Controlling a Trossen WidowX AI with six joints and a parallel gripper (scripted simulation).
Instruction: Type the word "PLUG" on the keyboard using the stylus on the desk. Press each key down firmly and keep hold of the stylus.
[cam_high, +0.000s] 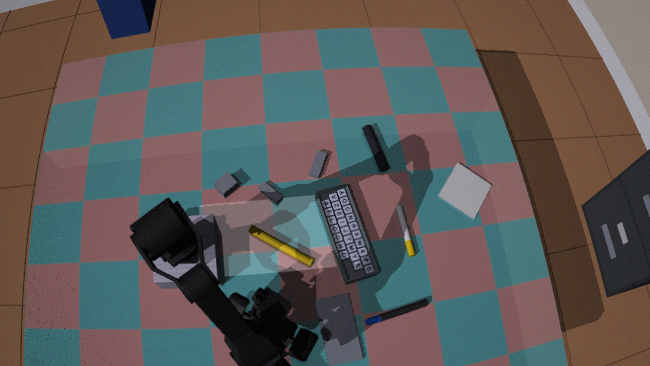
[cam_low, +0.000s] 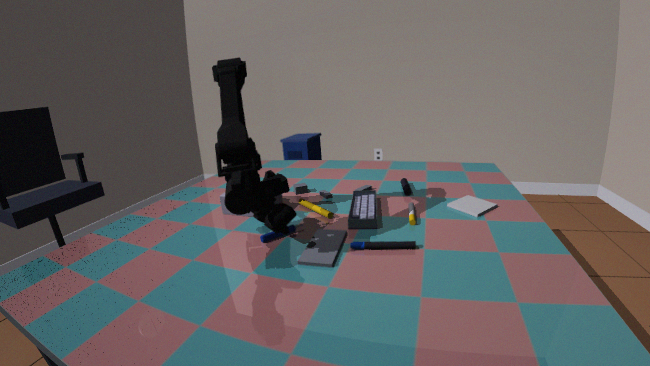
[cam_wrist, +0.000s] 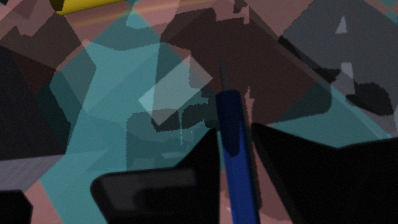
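Observation:
The stylus, a blue rod with a thin dark tip, lies on the checkered table in the wrist view (cam_wrist: 236, 170) and the exterior view (cam_low: 270, 236). My gripper (cam_wrist: 233, 131) is low over it, fingers open on either side of the stylus, with a narrow gap showing on each side. In the exterior view the fingertips are hard to make out against the dark arm. The arm hides the stylus in the top view. The keyboard (cam_high: 348, 232) (cam_low: 364, 206), dark with pale keys, lies to the right of the arm in the top and exterior views.
A grey slab (cam_high: 345, 345) (cam_low: 320, 254) (cam_wrist: 320, 35) lies between the gripper and a blue-tipped black marker (cam_high: 402, 311) (cam_low: 390, 245). A yellow marker (cam_high: 281, 245) (cam_low: 316, 209) (cam_wrist: 95, 4) lies left of the keyboard. Right of it are a grey-yellow marker (cam_high: 406, 230) and a pale square (cam_high: 465, 191).

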